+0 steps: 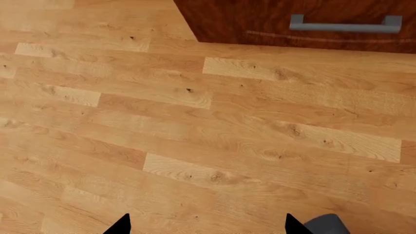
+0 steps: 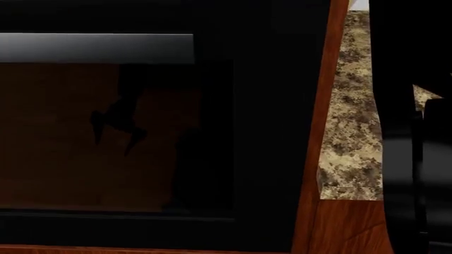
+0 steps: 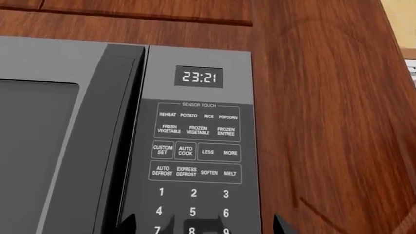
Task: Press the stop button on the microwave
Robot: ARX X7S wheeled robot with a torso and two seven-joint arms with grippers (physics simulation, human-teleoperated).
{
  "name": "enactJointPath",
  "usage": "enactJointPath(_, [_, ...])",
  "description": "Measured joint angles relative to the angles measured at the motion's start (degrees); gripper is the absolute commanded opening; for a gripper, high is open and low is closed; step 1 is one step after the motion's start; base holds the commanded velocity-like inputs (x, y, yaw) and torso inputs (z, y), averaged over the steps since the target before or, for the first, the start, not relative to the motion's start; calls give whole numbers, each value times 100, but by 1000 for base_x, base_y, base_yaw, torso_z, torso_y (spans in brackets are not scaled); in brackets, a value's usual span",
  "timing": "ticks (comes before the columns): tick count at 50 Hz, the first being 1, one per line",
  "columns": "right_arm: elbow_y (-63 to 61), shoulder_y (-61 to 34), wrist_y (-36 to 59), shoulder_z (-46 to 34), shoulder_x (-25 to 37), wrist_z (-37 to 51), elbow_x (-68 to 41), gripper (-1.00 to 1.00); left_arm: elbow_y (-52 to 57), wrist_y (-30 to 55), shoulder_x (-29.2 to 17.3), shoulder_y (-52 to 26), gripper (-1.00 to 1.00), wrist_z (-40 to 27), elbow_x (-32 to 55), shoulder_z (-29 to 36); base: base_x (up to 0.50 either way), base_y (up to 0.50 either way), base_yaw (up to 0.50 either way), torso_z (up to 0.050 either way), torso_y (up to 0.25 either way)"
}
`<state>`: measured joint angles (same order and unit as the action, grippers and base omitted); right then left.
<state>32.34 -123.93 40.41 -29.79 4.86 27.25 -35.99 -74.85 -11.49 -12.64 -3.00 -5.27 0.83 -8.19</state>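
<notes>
- The grey microwave control panel with white-lettered keys [image 3: 195, 161] is seen close up in the right wrist view; the display [image 3: 199, 77] reads 23:21.
- No stop button is visible; it is judged to lie below the number rows, past the picture's 6 o'clock edge.
- The right gripper [image 3: 202, 224] shows only dark tips, set apart, so it is judged released.
- The wrist should be lowered along the panel until the stop label is read, then pressed with one fingertip only.
- The left gripper [image 1: 206, 225] is spread open over the light wooden plank floor [image 1: 195, 126], idle.
</notes>
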Motion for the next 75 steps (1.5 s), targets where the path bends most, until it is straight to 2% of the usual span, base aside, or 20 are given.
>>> enactJointPath(10, [17,1,16,-75,7,2,13,100,-15,2,1,27,100,-1,2,-8,263,0,0,0,0])
enactJointPath(31, [17,75,-16,-56,20,-3,-126,100,-11,0,1,5,100,0,0,-1,0,0,0,0,0])
enactJointPath(37, [38,87,-40,-40,12,-32,-169,100,-15,2,1,28,100,-1,2,-8,461,0,0,0,0])
enactJointPath(75, [-254,248,186,-115,84,190,-374,100,-13,1,1,7,100,0,1,-2,0,0,0,0,0])
